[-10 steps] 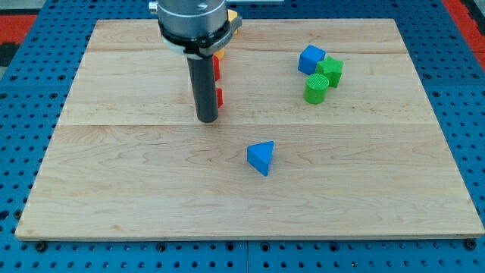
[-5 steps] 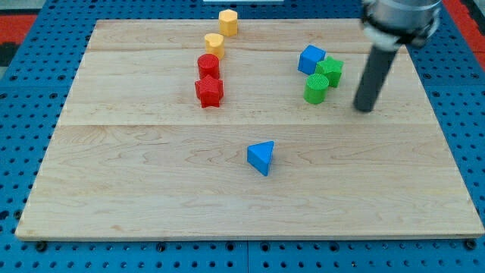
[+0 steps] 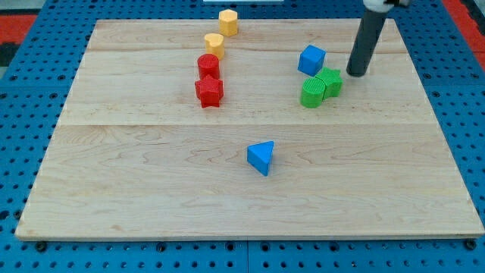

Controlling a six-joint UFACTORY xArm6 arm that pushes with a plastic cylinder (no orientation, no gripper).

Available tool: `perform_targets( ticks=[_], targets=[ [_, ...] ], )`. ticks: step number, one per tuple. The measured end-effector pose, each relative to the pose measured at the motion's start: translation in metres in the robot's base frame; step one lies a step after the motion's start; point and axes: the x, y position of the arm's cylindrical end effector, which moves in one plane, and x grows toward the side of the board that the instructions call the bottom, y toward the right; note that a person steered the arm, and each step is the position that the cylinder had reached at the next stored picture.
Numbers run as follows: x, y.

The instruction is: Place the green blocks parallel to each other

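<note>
Two green blocks sit touching at the board's upper right: a green cylinder [image 3: 311, 92] on the left and a green star-like block [image 3: 330, 81] on the right. My tip [image 3: 355, 73] stands just right of and slightly above the green star block, a small gap between them. A blue cube [image 3: 311, 59] lies just above the green pair.
A blue triangular block [image 3: 261, 157] lies near the board's middle. A red cylinder [image 3: 208, 66] and a red star block [image 3: 208, 91] sit at upper left of centre, with two yellow blocks [image 3: 214, 43] [image 3: 227, 21] above them. The wooden board [image 3: 114, 189] rests on a blue pegboard.
My tip swept from the red blocks across to the right, then up beside the green star. The green pair shifted slightly down and left, away from the blue cube.
</note>
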Motion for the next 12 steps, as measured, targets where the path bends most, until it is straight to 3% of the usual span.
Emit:
perform_targets(
  ticks=[1,3,4,5,7,8,10,12],
  targets=[
    [0.001,-0.021],
    [0.093,-0.041],
    [0.076,-0.038],
    [0.061,-0.084],
    [0.152,-0.065],
    [0.168,-0.061],
    [0.136,-0.044],
    [0.105,-0.110]
  ],
)
